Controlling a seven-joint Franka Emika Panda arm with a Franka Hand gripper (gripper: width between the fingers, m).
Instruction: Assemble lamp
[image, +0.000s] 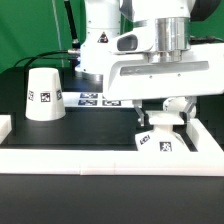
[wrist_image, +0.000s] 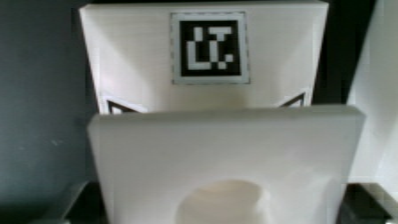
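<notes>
The white square lamp base (image: 155, 139) lies near the white frame's corner at the exterior view's right. My gripper (image: 166, 117) is right over it, with one finger at each side, and the jaws look closed on it. In the wrist view the base (wrist_image: 214, 140) fills the picture, with a tag (wrist_image: 205, 45) on its far part and a round socket hole (wrist_image: 231, 203) near my gripper (wrist_image: 214, 208). The dark fingertips (wrist_image: 64, 207) press at its edges. The cone shade (image: 43, 95) stands upright at the left. The bulb is partly in view behind my gripper.
The marker board (image: 98, 98) lies flat behind the gripper, near the robot's foot. A white frame (image: 90, 159) borders the work area along the front and at the right (image: 205, 135). A black table lies under everything.
</notes>
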